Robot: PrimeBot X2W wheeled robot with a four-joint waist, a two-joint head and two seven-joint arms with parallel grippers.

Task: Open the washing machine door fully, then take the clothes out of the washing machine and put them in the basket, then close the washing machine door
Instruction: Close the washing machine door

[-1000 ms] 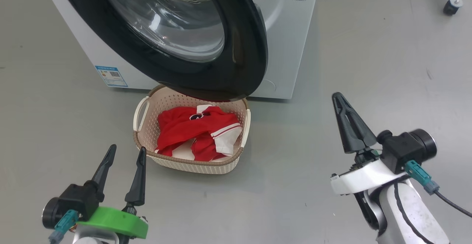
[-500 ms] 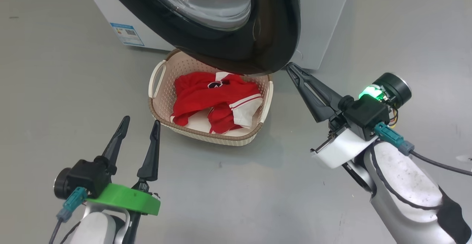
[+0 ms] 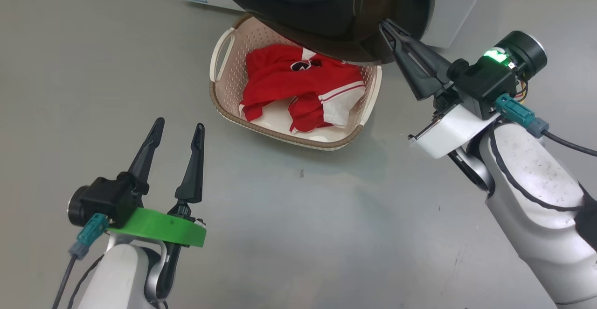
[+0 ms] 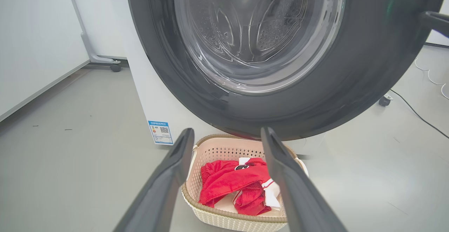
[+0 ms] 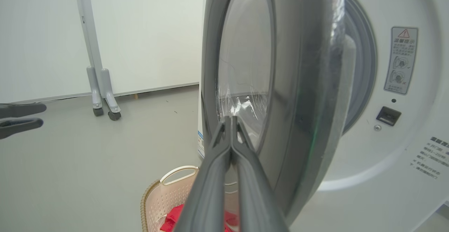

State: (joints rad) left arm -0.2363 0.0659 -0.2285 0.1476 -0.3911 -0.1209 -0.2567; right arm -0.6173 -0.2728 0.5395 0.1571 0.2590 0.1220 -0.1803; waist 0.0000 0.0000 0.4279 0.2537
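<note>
The washing machine door [image 3: 336, 15] stands partly open, its black ring and glass bowl [image 4: 259, 32] hanging over the basket [image 3: 224, 94]. The clothes [image 3: 289, 75], red with white stripes, lie in that basket on the floor before the washing machine [image 3: 459, 5]. My right gripper [image 3: 385, 23] is shut and empty, its tip at the door's lower right rim. The right wrist view shows the door [image 5: 298, 84] edge-on with the right gripper [image 5: 230, 118] before its outer face. My left gripper [image 3: 179, 124] hovers open and empty in front of the basket's near left corner. Between the left gripper's [image 4: 227, 132] fingers I see the basket [image 4: 224, 148] and clothes [image 4: 231, 179].
A wheeled stand [image 5: 103, 95] stands by the white wall panel left of the machine. A caster [image 4: 384, 100] and a floor cable [image 4: 417, 113] lie to the machine's right. Grey floor surrounds the basket. The latch slot [image 5: 388, 115] shows on the machine's front.
The head camera has tipped down and shifted, so the whole picture has moved. My right gripper, still shut, has swung in from the open floor to the door's lower right rim. The left gripper stays open.
</note>
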